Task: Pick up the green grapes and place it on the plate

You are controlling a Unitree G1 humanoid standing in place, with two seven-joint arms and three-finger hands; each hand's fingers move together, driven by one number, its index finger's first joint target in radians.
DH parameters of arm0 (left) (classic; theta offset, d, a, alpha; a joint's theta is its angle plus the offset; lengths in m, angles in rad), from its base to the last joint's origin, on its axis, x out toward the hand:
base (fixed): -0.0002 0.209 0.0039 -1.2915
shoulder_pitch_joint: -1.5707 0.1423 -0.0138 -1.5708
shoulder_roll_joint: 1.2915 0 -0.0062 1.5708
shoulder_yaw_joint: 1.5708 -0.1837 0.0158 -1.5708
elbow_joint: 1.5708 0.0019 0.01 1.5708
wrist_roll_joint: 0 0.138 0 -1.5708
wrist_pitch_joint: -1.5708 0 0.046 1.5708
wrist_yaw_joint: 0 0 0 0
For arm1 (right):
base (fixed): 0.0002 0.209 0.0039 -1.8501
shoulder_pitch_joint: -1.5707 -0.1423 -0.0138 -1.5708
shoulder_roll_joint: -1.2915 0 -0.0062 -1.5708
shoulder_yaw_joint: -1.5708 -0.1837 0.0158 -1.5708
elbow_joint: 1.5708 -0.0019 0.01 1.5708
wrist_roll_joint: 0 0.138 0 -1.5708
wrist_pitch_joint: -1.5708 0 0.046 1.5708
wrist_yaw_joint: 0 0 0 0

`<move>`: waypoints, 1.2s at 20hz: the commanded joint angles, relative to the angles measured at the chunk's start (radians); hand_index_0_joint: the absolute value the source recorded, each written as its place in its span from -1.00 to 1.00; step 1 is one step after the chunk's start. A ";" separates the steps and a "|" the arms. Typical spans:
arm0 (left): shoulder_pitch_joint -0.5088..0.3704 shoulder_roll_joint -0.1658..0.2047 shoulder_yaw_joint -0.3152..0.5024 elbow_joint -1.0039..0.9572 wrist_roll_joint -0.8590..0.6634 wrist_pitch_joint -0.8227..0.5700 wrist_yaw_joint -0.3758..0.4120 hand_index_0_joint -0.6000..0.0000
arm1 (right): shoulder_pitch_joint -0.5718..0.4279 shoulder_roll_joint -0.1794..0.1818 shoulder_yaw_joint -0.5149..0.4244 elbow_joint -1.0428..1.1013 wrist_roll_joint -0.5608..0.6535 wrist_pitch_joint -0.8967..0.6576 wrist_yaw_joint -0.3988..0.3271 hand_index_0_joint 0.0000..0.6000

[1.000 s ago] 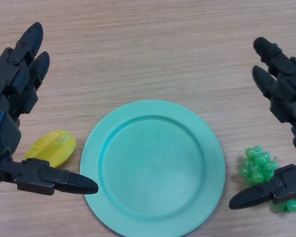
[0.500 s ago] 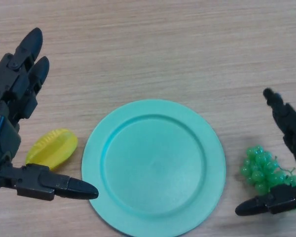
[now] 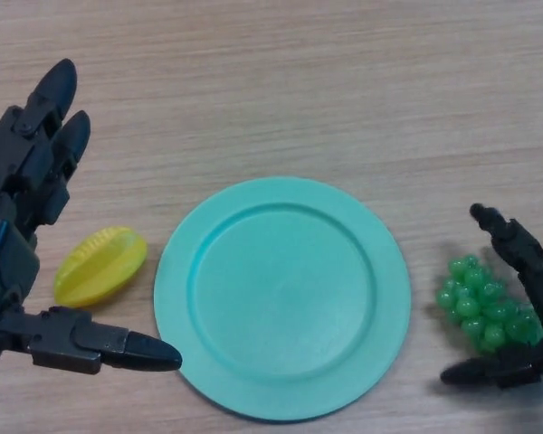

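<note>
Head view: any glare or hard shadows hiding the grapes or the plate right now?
Head view: lighting is even and soft; the plate shows only a faint sheen, no glare; the green grapes carry small highlights and stay readable between the finger and thumb of the right hand, which cuts off their right edge; shadows on the table are faint; the left hand hides nothing of the task.

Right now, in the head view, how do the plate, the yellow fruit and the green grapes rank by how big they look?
1. The plate, by far the largest.
2. The yellow fruit and the green grapes look about alike; the right hand hides part of the grapes, so I won't rank them.
</note>
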State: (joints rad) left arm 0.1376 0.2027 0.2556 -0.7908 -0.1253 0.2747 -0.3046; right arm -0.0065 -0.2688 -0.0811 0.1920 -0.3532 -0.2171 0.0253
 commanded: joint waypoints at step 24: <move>0.042 -0.009 0.201 0.002 -0.133 -0.265 -0.033 1.00 | -0.458 0.079 0.468 -0.600 -0.036 0.697 0.069 1.00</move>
State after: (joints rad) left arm 0.1885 0.1728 0.4094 -0.7470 -0.2255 0.1726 -0.3181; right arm -0.4063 -0.1928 0.4512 -0.3580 -0.3878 0.5759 0.1831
